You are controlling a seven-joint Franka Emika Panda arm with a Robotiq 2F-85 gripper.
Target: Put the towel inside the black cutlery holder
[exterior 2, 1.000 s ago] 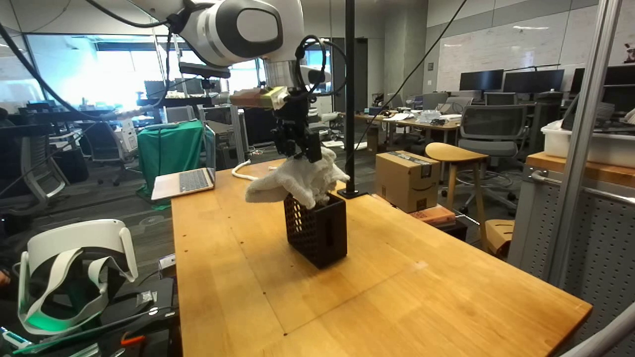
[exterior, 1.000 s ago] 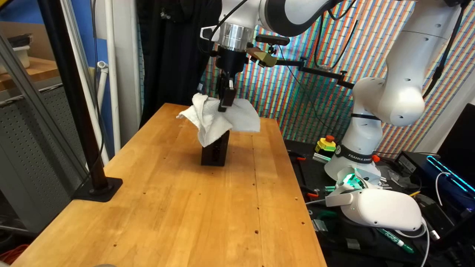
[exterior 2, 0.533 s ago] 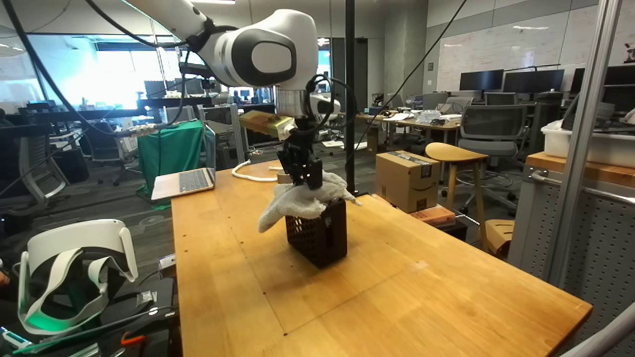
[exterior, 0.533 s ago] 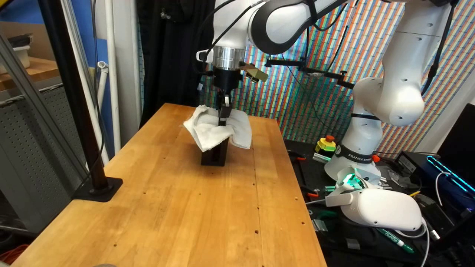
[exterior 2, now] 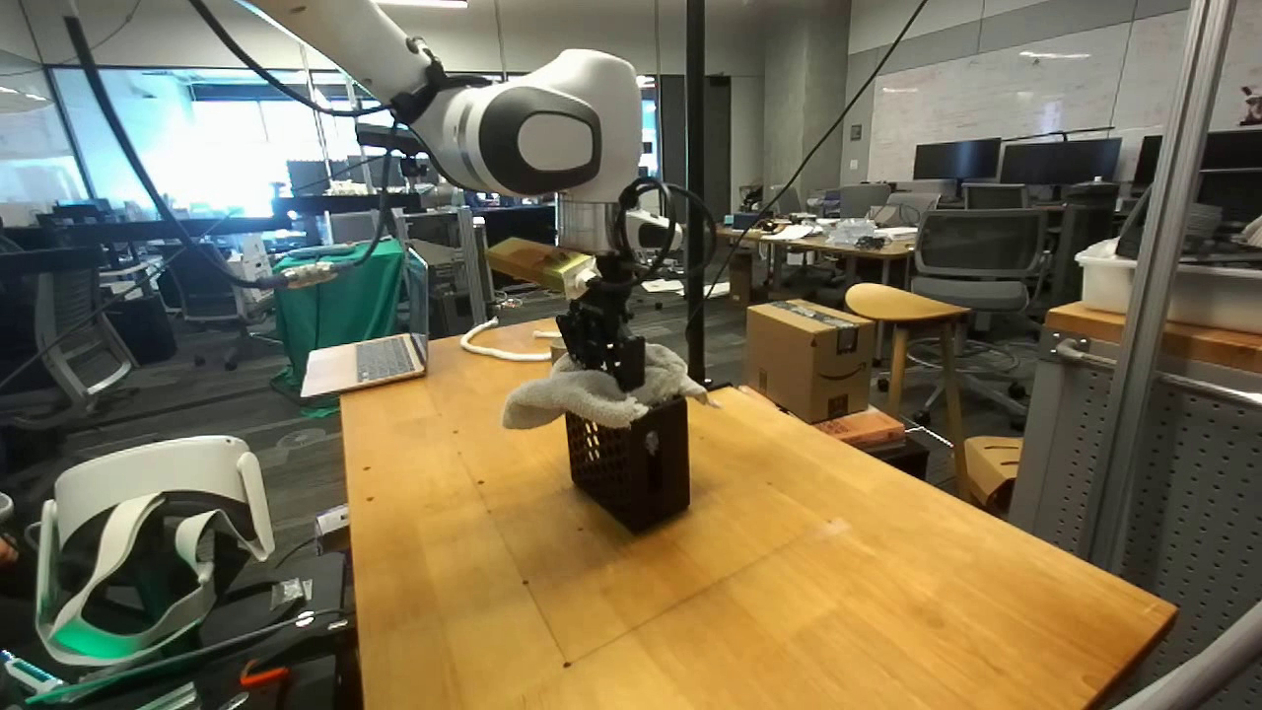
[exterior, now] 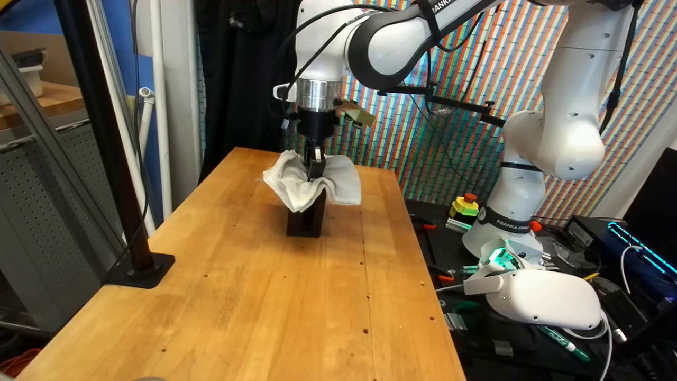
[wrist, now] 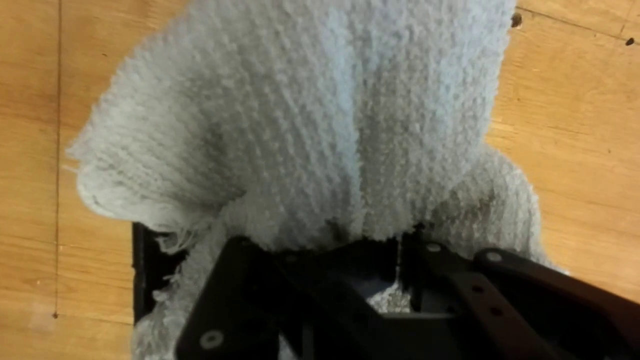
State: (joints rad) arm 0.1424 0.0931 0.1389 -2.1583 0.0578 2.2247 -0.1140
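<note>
Wrist view: one towel (wrist: 300, 115), pale and ribbed, covers much of the upper half, its folds running toward the lower middle.
Towel: a single cloth, draped over the top of one black cutlery holder (exterior 2: 639, 471), its middle dipping at the opening, its sides spread past the rim in both exterior views; how much of it lies inside cannot be seen.
Gripper (exterior: 314, 173): one, pointing down, jaws together, tips sunk among the folds; whether cloth is caught between them I cannot tell.
Holder: one, upright on one wooden table (exterior: 296, 317), with a perforated side and a plainer one facing out below the cloth.
Robot arm (exterior: 574, 116): one, white with dark trim, its base beside the table, well apart from the holder.
Pole (exterior: 107, 143): one, black, its base plate at the table's edge.
Headset (exterior: 550, 299): one, white, next to the table in both exterior views, with one green marker (exterior: 563, 343) just beside it.
Stop button (exterior: 465, 203): one, red on a yellow housing, near the arm's base.
Laptop (exterior 2: 380, 363): one, open at the table's edge in an exterior view, with one curved white tube (exterior 2: 483, 349) near it.
Green cloth (exterior 2: 340, 311): one, behind the laptop.
Cardboard box (exterior 2: 808, 360): one, past the table, near one wooden stool (exterior 2: 912, 304).
Monitors (exterior 2: 958, 160): two side by side by a whiteboard (exterior 2: 996, 89) in the background, part of another at their right.
</note>
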